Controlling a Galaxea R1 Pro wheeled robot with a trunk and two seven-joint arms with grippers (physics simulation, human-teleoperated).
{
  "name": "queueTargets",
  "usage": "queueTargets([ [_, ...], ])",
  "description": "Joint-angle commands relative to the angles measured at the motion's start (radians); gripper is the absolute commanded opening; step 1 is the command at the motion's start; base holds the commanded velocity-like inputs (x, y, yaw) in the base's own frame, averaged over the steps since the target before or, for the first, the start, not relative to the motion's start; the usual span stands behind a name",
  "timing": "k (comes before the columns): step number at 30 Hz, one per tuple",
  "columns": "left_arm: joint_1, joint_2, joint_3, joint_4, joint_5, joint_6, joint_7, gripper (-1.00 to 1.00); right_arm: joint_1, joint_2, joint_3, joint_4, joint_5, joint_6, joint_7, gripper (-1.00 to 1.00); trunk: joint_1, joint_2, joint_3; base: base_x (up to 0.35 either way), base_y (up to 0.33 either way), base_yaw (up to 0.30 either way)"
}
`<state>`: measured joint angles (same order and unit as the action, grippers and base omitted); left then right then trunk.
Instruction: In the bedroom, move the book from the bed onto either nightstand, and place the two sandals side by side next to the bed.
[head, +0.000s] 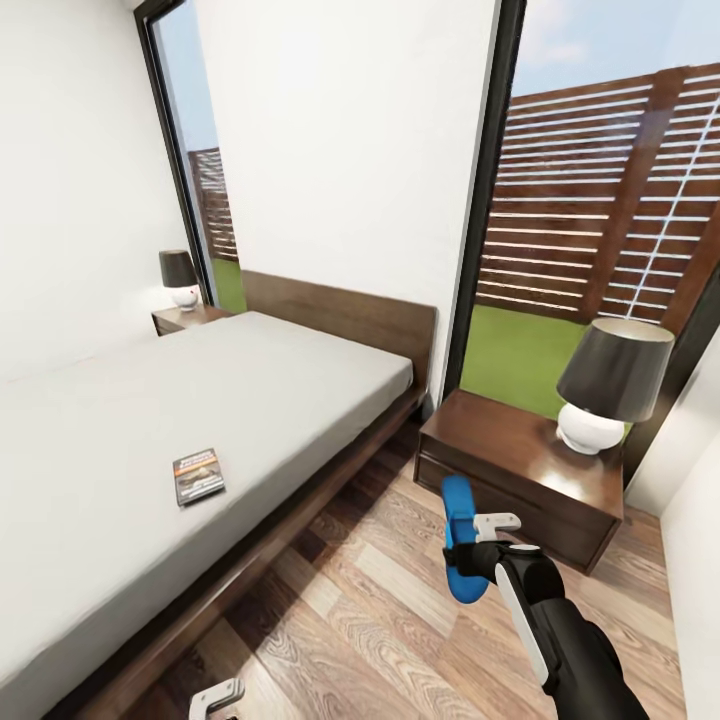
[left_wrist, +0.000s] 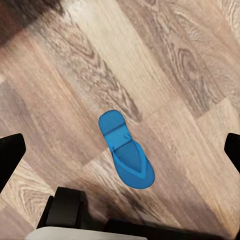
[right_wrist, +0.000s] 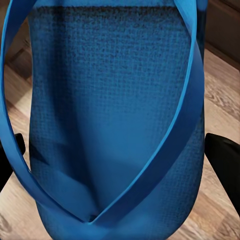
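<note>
- The right pincer is gripping one blue sandal, holding it up off the wood floor with the sole standing roughly on end, its long axis running up and down through the grip.
- In the right wrist view that held sandal is sitting straight ahead between the two dark fingers, its straps meeting in a V at the toe post close to the camera.
- The nearer nightstand, bearing a lamp, is standing just beyond the right pincer; the bed frame is lying to its left, with a strip of bare floor between them.
- The left pincer is showing as a pale tip low beside the bed frame; I cannot tell from the head view how its jaws stand, but the left wrist view is showing its dark fingers spread wide with nothing between them.
- The second sandal is lying flat on the floor directly below the left pincer, strap side up, its long axis running slantwise across the gap between the fingers.
- My judgement: the coming move is turning on bringing the held sandal down beside that floor sandal with the long axes parallel; the left arm is the nearer to the lying one.
- The book is resting on the mattress, well to the left of the right pincer, nearer the left arm.
- Its cover lettering is too small to read; no brand is legible anywhere.
</note>
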<state>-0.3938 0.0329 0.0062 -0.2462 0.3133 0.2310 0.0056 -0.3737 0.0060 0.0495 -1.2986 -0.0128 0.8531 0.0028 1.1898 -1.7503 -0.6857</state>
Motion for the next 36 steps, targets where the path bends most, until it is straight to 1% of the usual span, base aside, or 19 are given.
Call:
queueTargets([
  [1, -0.003, 0.0, 0.0, -0.003, 0.006, 0.011, 0.001, 1.0, -0.001, 0.0, 0.0, -0.001, -0.001, 0.004, 0.0, -1.0, 0.004, -0.008, -0.004, 0.0, 0.0, 0.0],
  [5, -0.023, 0.0, 0.0, -0.003, 0.01, 0.027, 0.0, 1.0, -0.001, 0.001, 0.0, -0.002, -0.001, 0.004, 0.0, -1.0, 0.019, -0.036, -0.017, 0.0, 0.0, 0.0],
  [10, -0.064, 0.001, 0.0, -0.003, 0.012, 0.052, 0.0, 1.0, -0.001, 0.002, 0.001, -0.002, -0.001, 0.004, 0.0, -1.0, 0.038, -0.071, -0.032, 0.0, 0.0, 0.0],
  [17, -0.108, 0.0, 0.0, -0.002, 0.012, 0.072, 0.001, 1.0, -0.001, 0.003, 0.003, -0.002, -0.001, 0.004, 0.0, -1.0, 0.065, -0.12, -0.054, 0.0, 0.0, 0.0],
  [23, -0.122, 0.0, -0.001, -0.005, 0.013, 0.093, 0.001, 1.0, -0.001, 0.002, 0.003, -0.002, -0.001, 0.004, -0.001, -1.0, 0.088, -0.162, -0.073, 0.0, 0.0, 0.0],
  [32, -0.132, -0.001, -0.001, -0.002, 0.012, 0.101, -0.003, 1.0, -0.001, 0.004, 0.004, -0.002, 0.001, 0.004, -0.004, -1.0, 0.123, -0.225, -0.101, 0.0, 0.0, 0.0],
  [36, -0.132, -0.001, -0.001, 0.0, 0.012, 0.101, -0.007, 1.0, -0.001, 0.004, 0.004, -0.025, 0.003, 0.005, -0.005, -1.0, 0.138, -0.253, -0.114, 0.0, 0.0, 0.0],
])
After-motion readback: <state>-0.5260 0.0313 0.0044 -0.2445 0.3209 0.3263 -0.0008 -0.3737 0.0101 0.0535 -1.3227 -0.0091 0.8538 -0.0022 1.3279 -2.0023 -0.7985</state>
